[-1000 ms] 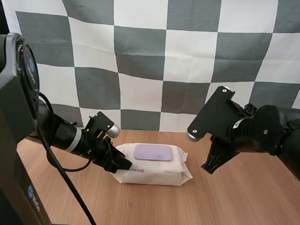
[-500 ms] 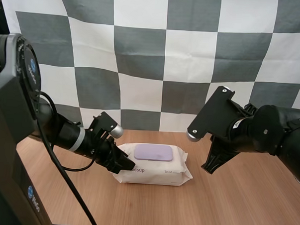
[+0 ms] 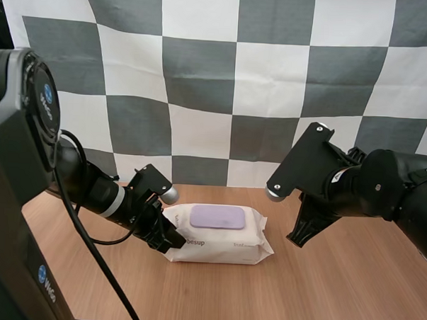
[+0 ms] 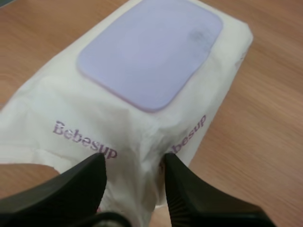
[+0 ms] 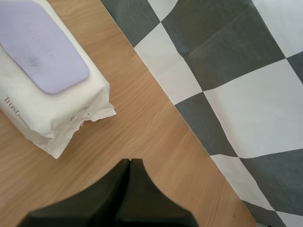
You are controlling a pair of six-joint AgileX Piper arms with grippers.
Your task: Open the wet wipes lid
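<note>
High view: behind and above the arm bases, facing forward and down over the worktop (image 3: 335, 293). Left wrist view: very near the wipes pack (image 4: 118, 127), looking along it. Right wrist view: farther off, looking down. All three share the lid (image 4: 151, 49).

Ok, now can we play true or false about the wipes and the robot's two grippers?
1. The purple lid lies shut on the pack of wet wipes. True.
2. The left gripper is open around one end of the pack. True.
3. The right gripper is holding the lid. False: it is shut on nothing and hangs over the table, apart from the pack.
4. The pack stands up on its end. False: it lies flat on the table, lid facing up.
</note>
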